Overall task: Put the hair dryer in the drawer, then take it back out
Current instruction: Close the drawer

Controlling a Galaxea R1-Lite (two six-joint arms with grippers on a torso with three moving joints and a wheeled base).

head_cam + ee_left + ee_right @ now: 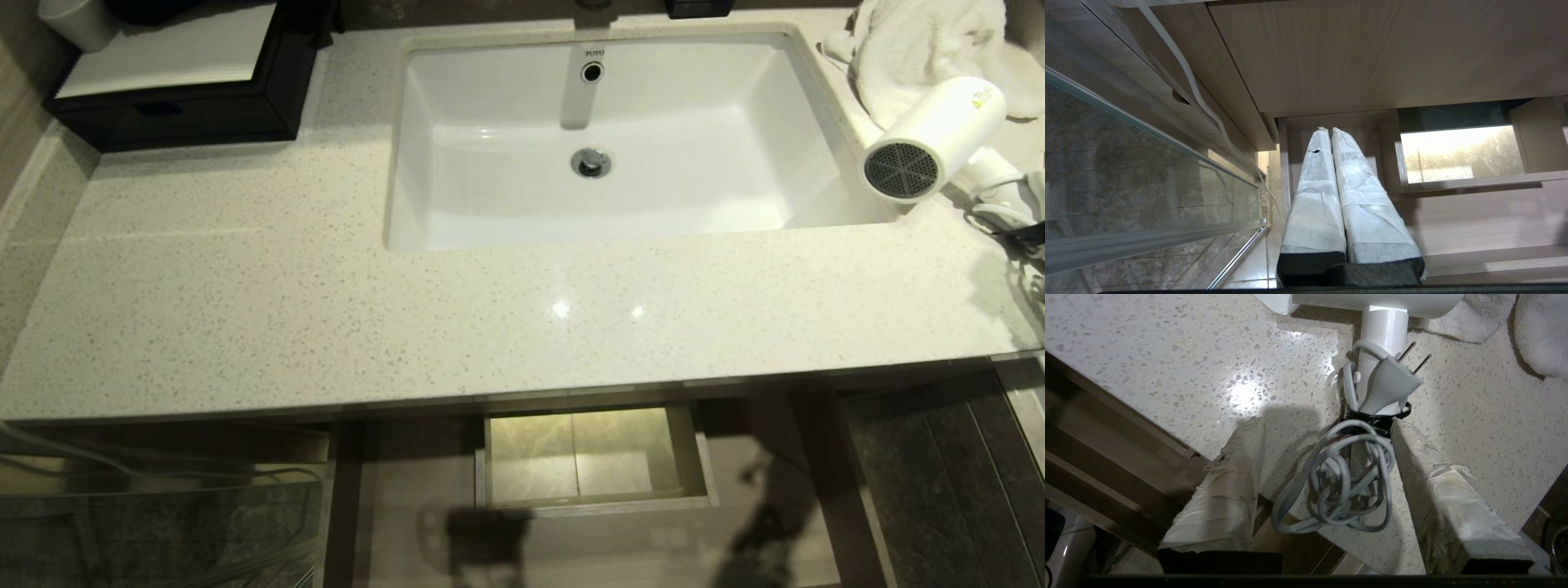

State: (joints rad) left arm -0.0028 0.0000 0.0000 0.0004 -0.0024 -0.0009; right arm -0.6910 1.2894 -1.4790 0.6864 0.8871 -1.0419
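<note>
The white hair dryer lies on the speckled counter right of the sink, its dark grille facing forward. In the right wrist view its handle points toward me, with the plug and the strapped grey cord coil at its end. My right gripper is open, its wrapped fingers standing either side of the coil at the counter's edge, gripping nothing. The wood-grain drawer is pulled out below the counter; nothing shows in the part I see. My left gripper is parked, shut, low beside the drawer.
A white towel is heaped behind the dryer. The sink fills the counter's middle. A black box with a white cup sits at the back left. A glass panel stands low on the left.
</note>
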